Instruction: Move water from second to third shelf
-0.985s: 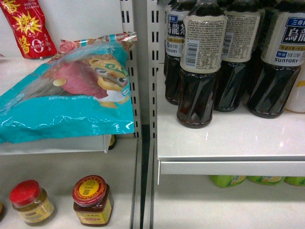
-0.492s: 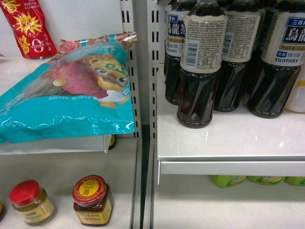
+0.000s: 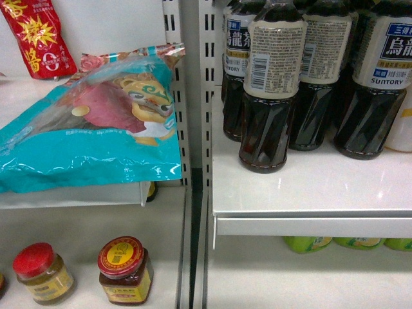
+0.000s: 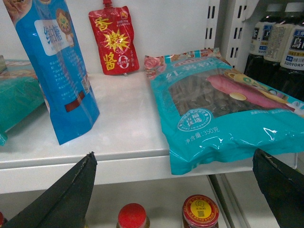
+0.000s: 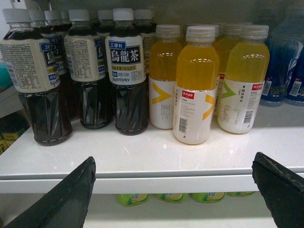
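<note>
Snack bag (image 3: pixel 90 129) on left shelf (image 3: pixel 71 196), jars (image 3: pixel 125 270) below; tea bottles (image 3: pixel 273 90) right.

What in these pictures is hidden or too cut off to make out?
- Water bottle: in no view, so its shelf is unknown.
- Green bottles: right wrist view, only bottoms show; the shelf edge hides the rest.
- Blue bottles: cut by the right edge, labels unreadable.
- Jars: left wrist view, cut by the bottom edge.
- Both hands: absent from the head view.

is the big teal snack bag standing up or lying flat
Lying flat. The teal bag rests face up on the white shelf, its near edge hanging over the shelf front, while the blue pouch beside it stands upright.
</note>
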Robot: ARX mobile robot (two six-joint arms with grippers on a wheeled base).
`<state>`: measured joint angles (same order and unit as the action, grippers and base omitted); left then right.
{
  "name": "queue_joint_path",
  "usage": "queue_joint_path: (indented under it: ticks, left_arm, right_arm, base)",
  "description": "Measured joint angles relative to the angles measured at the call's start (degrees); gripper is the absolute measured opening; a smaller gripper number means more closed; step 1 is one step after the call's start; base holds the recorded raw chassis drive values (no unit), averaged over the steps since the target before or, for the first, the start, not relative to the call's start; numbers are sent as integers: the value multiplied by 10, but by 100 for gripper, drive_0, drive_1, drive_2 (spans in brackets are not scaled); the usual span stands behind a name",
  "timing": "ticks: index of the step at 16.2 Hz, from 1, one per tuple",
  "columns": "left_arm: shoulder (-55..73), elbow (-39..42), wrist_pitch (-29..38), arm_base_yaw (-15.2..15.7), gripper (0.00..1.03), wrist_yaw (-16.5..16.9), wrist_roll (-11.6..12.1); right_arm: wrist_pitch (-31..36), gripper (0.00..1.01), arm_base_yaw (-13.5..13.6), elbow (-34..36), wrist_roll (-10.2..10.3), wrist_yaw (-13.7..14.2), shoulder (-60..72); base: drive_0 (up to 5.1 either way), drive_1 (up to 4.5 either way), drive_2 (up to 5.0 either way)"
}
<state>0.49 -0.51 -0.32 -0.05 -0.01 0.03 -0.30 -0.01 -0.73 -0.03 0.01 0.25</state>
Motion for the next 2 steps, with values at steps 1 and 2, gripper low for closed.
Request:
queue_joint_path:
  ticks: [1, 2]
  left_arm:
    - [0, 0, 0, 0, 98, 0, 0]
    - [0, 0, 0, 0, 98, 0, 0]
  right_arm:
    - [0, 98, 0, 0, 0, 0, 0]
    - [0, 98, 0, 0, 0, 0, 0]
  base:
    - [0, 0, 0]
    - [0, 0, 0]
